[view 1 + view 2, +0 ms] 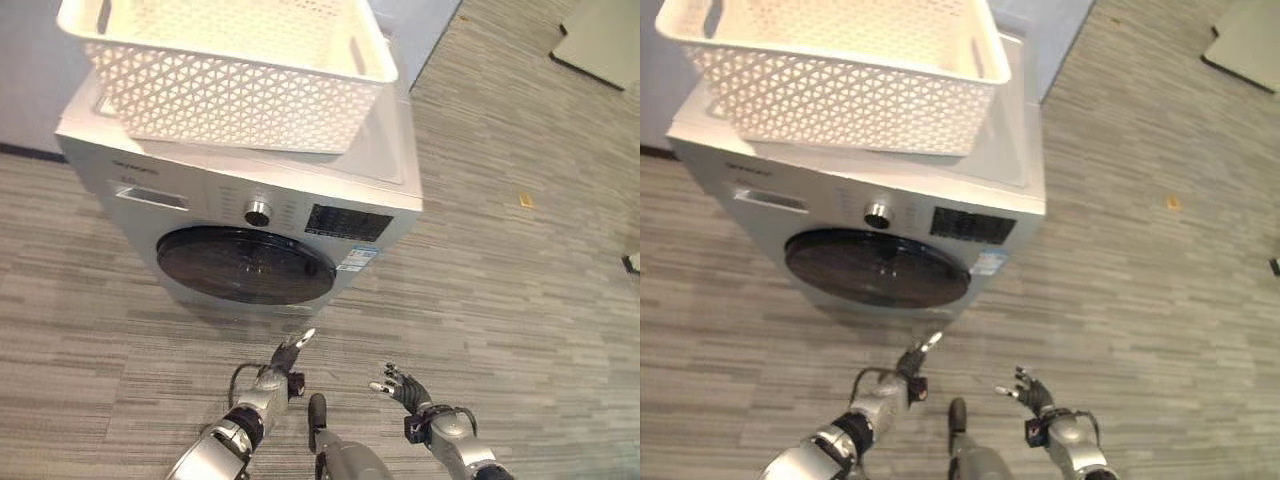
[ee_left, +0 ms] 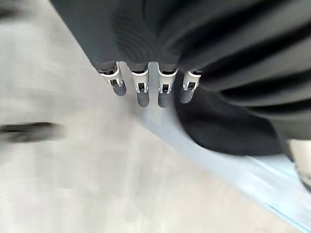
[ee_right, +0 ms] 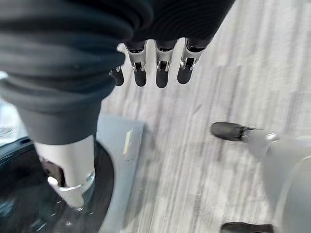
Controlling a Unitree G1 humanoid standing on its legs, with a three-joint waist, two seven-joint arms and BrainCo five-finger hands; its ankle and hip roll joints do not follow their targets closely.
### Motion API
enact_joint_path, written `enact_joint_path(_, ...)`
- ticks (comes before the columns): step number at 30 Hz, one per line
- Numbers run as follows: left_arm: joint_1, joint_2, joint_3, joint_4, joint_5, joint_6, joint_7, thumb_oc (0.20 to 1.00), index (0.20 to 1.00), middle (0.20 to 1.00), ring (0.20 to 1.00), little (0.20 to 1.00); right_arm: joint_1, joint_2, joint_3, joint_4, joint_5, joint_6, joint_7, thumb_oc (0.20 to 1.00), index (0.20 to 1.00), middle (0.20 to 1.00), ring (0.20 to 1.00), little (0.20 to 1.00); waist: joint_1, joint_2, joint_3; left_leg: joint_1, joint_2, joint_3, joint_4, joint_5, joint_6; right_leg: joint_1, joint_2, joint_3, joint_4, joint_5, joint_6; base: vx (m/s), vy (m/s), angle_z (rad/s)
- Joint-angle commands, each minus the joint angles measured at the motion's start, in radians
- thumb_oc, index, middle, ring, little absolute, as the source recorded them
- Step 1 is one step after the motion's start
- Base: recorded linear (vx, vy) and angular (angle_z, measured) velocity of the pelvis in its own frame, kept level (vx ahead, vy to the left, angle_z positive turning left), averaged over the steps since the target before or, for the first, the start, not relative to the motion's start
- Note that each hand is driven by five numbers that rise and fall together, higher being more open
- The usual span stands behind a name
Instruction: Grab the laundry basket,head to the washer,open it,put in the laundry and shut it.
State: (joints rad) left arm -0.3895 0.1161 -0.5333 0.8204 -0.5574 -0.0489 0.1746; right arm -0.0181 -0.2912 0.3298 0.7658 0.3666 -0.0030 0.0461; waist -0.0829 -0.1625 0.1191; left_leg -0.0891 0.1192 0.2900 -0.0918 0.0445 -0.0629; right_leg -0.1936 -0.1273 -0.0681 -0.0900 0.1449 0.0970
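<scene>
— Left hand [image 1: 287, 357] is reaching forward just below the round dark glass door [image 1: 245, 264] of the silver-grey front-loading washing machine [image 1: 395, 215], isn't it?

— Yes; its fingers [image 2: 142, 87] are stretching out nearly straight, dark tips pointing at the door's lower edge, and they are gripping nothing.

— And the right hand [image 1: 404, 387]?

— It is hovering over the grey striped floor [image 1: 520, 290], near the left hand and further from the washer, fingers [image 3: 162, 65] spread and relaxed, also holding nothing.

— Where is the laundry basket sitting?

— White plastic lattice basket [image 1: 240, 100] with cut-out handles is resting on the washer's flat top, well apart from both hands. The door is lying closed against the front panel, beneath a silver round dial [image 1: 258, 212] and a dark display panel [image 1: 348, 222].
</scene>
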Motion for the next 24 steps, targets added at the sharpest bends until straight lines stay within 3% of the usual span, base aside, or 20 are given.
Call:
enact_joint_path(1,0.024,0.092,-0.010,-0.154,0.101,-0.083,-0.074,1.000,1.000,1.000,1.000,1.000,0.033,-0.051,-0.085,0.014,-0.030,-0.053,-0.002,1.000,1.000,1.000,1.000,1.000,0.048,0.058,0.016,-0.042,0.038,-0.128,0.010,-0.004,0.009,0.094,-0.020,-0.076,0.027,-0.106,0.053,0.05,-0.015,0.24)
enact_joint_path(4,0.158,0.179,0.011,-0.256,0.164,-0.093,-0.127,1.000,1.000,1.000,1.000,1.000,0.065,-0.039,-0.116,0.018,-0.016,-0.081,0.010,1.000,1.000,1.000,1.000,1.000,0.077,0.084,0.012,-0.036,0.033,-0.152,0.009,-0.001,0.004,0.123,-0.025,-0.110,0.016,-0.121,0.055,0.04,-0.020,0.35)
enact_joint_path(11,0.337,0.234,0.117,-0.227,0.198,-0.122,-0.155,1.000,1.000,1.000,1.000,1.000,0.079,-0.013,-0.099,0.023,-0.038,-0.107,0.022,1.000,1.000,1.000,1.000,1.000,0.118,0.112,-0.011,-0.017,0.023,-0.186,0.009,-0.002,-0.001,0.172,-0.030,-0.159,0.007,-0.149,0.057,0.02,-0.023,0.24)
enact_joint_path(17,0.410,0.211,0.255,-0.026,0.251,-0.150,-0.112,1.000,1.000,1.000,1.000,1.000,0.084,0.011,-0.106,0.121,-0.083,-0.113,0.014,1.000,1.000,1.000,1.000,1.000,0.147,0.136,-0.048,0.005,0.000,-0.233,0.014,-0.006,0.005,0.216,-0.050,-0.215,0.056,-0.187,0.049,-0.02,0.001,0.28)
enact_joint_path(21,0.390,0.189,0.275,0.147,0.351,-0.155,-0.068,1.000,1.000,1.000,1.000,1.000,0.102,0.027,-0.133,0.195,-0.086,-0.116,-0.006,1.000,1.000,1.000,1.000,1.000,0.139,0.145,-0.062,0.015,-0.017,-0.278,0.017,-0.004,0.008,0.240,-0.054,-0.241,0.110,-0.228,0.033,-0.04,0.007,0.32)
enact_joint_path(24,0.377,0.168,0.303,0.225,0.347,-0.146,-0.048,1.000,1.000,1.000,1.000,1.000,0.105,0.036,-0.149,0.246,-0.078,-0.115,-0.017,1.000,1.000,1.000,1.000,1.000,0.134,0.145,-0.071,0.016,-0.025,-0.303,0.020,-0.004,0.010,0.252,-0.056,-0.256,0.127,-0.243,0.024,-0.02,-0.012,0.46)
